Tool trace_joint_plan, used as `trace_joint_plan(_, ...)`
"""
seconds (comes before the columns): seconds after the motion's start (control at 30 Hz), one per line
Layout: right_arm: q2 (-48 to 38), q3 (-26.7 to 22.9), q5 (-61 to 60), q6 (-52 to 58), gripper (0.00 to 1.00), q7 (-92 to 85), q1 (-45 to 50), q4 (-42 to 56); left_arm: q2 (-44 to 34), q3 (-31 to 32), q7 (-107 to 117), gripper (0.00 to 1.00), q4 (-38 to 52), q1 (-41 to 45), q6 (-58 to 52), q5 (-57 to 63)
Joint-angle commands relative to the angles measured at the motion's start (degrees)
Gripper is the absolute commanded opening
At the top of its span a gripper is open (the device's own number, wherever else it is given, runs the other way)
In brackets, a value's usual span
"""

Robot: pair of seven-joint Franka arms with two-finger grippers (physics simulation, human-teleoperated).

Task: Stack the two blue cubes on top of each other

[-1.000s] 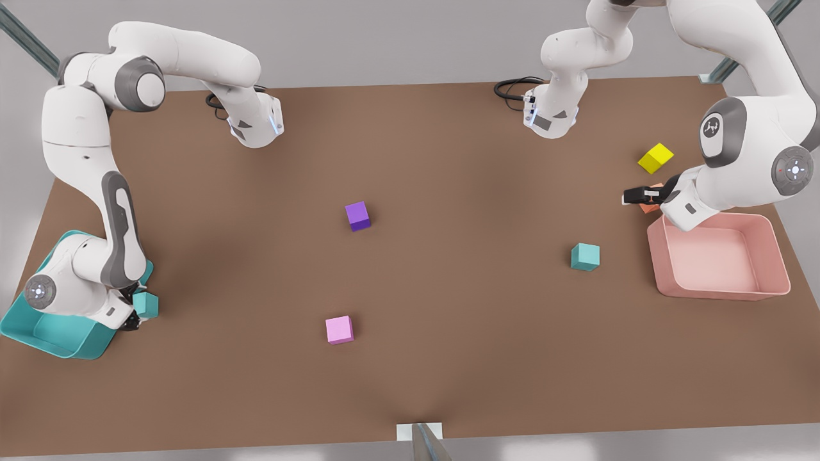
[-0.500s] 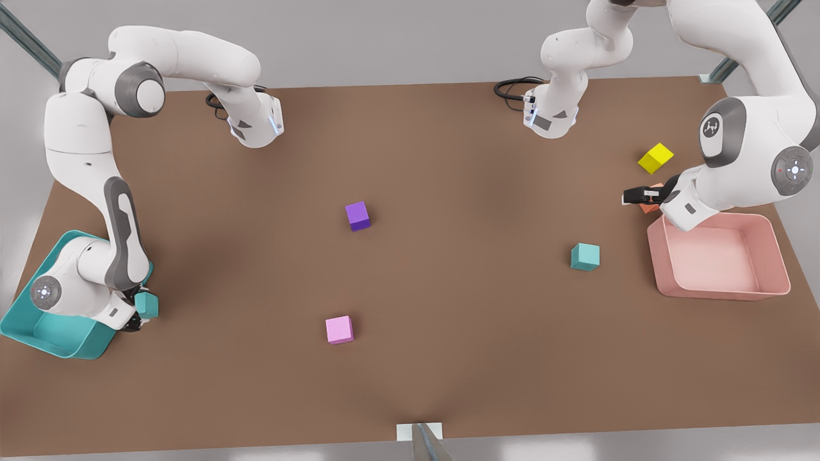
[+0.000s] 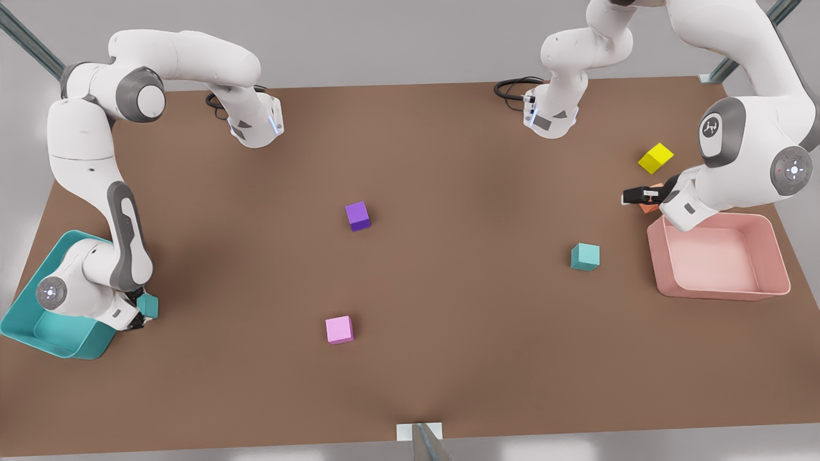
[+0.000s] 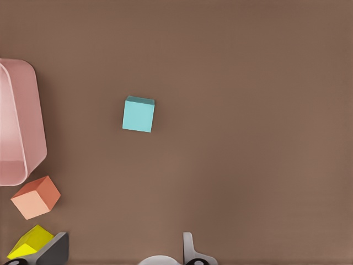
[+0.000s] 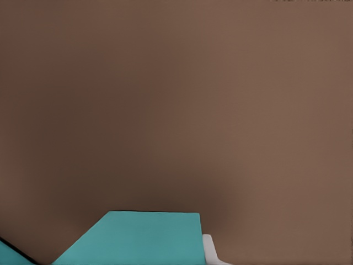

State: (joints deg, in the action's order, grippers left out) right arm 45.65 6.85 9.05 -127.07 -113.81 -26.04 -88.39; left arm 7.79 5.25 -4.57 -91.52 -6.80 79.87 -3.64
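Step in hand, as I judge it: secure cube 1, then carry it to cube 2.

- Front view, clock taken from the tabletop (image 3: 448, 160) centre. Cube 1 (image 3: 148, 305) sits at 9 o'clock, touching the right gripper (image 3: 136, 315), just beside the teal tray (image 3: 70, 346). In the right wrist view cube 1 (image 5: 138, 237) lies close under the camera. Whether its fingers pinch it: cannot tell.
- Cube 2 (image 3: 585, 256) stands alone at 3 o'clock, well apart from cube 1.
- Left gripper (image 3: 631, 195) waits at 2 o'clock over an orange cube (image 3: 651, 207), fingers (image 4: 189, 248) spread, holding nothing.

To do it well: grip cube 1 square on 2 flat faces, lift straight, and clear the tray wall before crossing.

Around the route: purple cube (image 3: 357, 215) at 10 o'clock and pink cube (image 3: 339, 330) at 7 o'clock both flank the straight line. Pink tray (image 3: 724, 294) and yellow cube (image 3: 655, 158) lie beyond cube 2. The left arm crowds that side and could block the placement.
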Motion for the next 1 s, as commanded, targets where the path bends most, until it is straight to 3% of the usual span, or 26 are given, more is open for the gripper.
trace_joint_plan(0.0,-0.21,0.01,-0.09,0.15,0.55,2.8,0.46,0.06,-0.06,0.02,0.0,1.0,0.02,0.03,0.02,0.04)
trace_joint_plan(0.17,-3.1,0.62,-0.53,6.13,0.55,10.62,5.47,0.23,-0.06,0.02,0.0,1.0,0.02,-0.05,0.02,0.04)
trace_joint_plan(0.33,-7.5,0.8,-4.57,15.97,0.56,31.62,21.37,1.2,-0.06,0.02,0.09,1.0,0.02,-0.05,0.11,0.04)
trace_joint_plan(0.37,-7.5,1.85,-6.59,16.67,0.56,37.5,24.89,1.64,-0.06,0.02,0.17,1.0,0.02,-0.14,0.11,-0.05)
trace_joint_plan(0.43,-7.5,10.28,-6.24,17.29,0.56,53.14,26.21,1.73,1.0,0.02,2.1,1.0,0.02,-0.23,0.2,0.04)
trace_joint_plan(0.47,-6.97,11.61,-6.41,17.29,0.56,61.76,30.69,3.66,1.87,0.02,4.65,1.0,0.02,-0.05,1.52,0.04)
trace_joint_plan(0.57,-4.43,11.69,-6.5,17.2,0.56,83.29,43.52,11.13,4.07,0.2,6.06,1.0,-1.12,0.56,7.75,1.53)
trace_joint_plan(0.6,-2.41,11.69,-6.68,16.85,0.56,90.85,47.13,14.11,4.16,-4.89,6.41,1.0,-5.77,5.83,13.55,2.5)
trace_joint_plan(0.67,1.37,11.69,-7.91,14.22,0.56,99.3,51.87,17.98,5.12,-6.57,5.18,1.0,-13.42,5.48,28.58,2.5)
trace_joint_plan(0.73,5.77,11.61,-7.82,10.44,0.56,106.51,56.01,22.11,6.97,-6.66,5.01,1.0,-15.09,4.61,35.0,2.41)
trace_joint_plan(0.87,11.13,11.17,-7.47,3.41,0.58,109.94,58.73,24.58,7.33,-6.57,3.52,1.0,-21.15,5.22,37.29,-0.49)
trace_joint_plan(0.9,12.01,11.17,-7.47,1.56,0.67,109.94,58.73,24.58,7.33,-6.57,-6.14,1.0,-22.39,5.13,37.29,-0.58)
trace_joint_plan(0.93,12.45,11.17,-7.38,0.59,1.0,109.76,58.73,24.58,7.5,-6.57,-9.67,1.0,-22.92,5.13,37.9,-0.49)
trace_joint_plan(0.97,12.54,11.17,-7.38,0.42,1.0,109.67,58.73,24.58,7.94,-6.57,-11.16,1.0,-23.0,5.13,38.34,-0.49)
